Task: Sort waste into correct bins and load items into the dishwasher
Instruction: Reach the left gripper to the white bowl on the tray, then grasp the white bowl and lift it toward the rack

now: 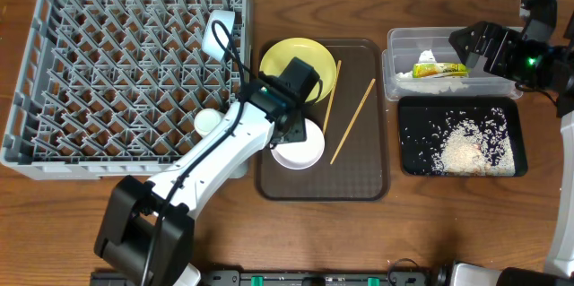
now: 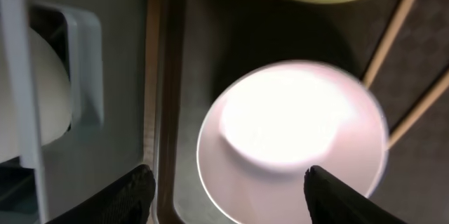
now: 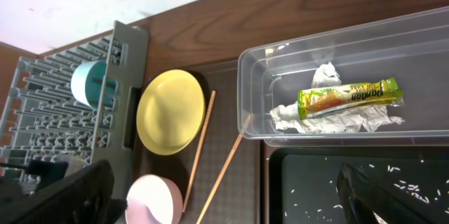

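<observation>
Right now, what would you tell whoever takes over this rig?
Left gripper: jaws open, over the white bowl, not gripping it.
Right gripper: jaws open, empty, by the tub.
Done: wrapper and paper in tub; rice in black tray; blue bowl and cup in rack.
Left: white bowl, plate and two chopsticks, all on the brown tray, go to the rack.

Overhead view evenly and brightly lit, soft shadows cast; left wrist view blurred, the white bowl (image 2: 291, 122) washed out by glare.
</observation>
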### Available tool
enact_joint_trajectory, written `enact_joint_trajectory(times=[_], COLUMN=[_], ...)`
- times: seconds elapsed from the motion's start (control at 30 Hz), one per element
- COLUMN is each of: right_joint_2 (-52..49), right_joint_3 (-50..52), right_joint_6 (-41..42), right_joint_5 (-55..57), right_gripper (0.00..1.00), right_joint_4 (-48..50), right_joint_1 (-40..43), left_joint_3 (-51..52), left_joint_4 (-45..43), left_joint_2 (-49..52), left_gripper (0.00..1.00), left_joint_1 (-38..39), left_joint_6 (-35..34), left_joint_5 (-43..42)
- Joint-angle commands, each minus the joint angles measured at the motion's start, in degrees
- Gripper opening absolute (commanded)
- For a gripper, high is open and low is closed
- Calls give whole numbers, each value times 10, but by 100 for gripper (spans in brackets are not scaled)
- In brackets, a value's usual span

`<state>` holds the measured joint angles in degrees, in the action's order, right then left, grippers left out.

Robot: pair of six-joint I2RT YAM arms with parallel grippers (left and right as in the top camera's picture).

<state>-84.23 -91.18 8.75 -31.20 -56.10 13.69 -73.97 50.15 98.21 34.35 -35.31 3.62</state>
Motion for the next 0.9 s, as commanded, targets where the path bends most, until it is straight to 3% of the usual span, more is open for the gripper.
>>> enact_joint_trajectory(times=[0.0,0.13,0.2,0.3,0.33,0.5,0.57,0.6,0.67,0.87], right_joint_2=[-1,-1,-1,-1,-1,-1,-1,-1,-1,-1], right_joint_3=[-6,-6,-6,-6,-6,-6,-6,-6,-6,-6], right_joint_6=[4,4,4,4,4,4,4,4,4,4], right_joint_5=[-1,-1,-1,-1,-1,-1,-1,-1,-1,-1], right_gripper=[99,99,99,99,99,99,99,99,99,99], right_joint_4=[-1,-1,-1,-1,-1,-1,-1,-1,-1,-1], right_joint_1=[1,1,1,1,1,1,1,1,1,1], left_joint_3=[20,22,22,16,14,14,14,14,14,10], left_joint_4=[-2,-4,-18,-19,-17,-16,-16,-16,-16,-16], left_joint_2=[24,54,80,115,119,121,124,125,126,125], left_gripper=[70,70,70,60,55,53,36,22,8,7], left_joint_1=[0,-5,-14,-36,-43,-56,-56,-56,-56,-56], left_joint_6=[16,26,76,128,132,132,130,129,128,128], left_joint_5=[9,-15,-80,-154,-163,-165,-165,-165,-165,-165])
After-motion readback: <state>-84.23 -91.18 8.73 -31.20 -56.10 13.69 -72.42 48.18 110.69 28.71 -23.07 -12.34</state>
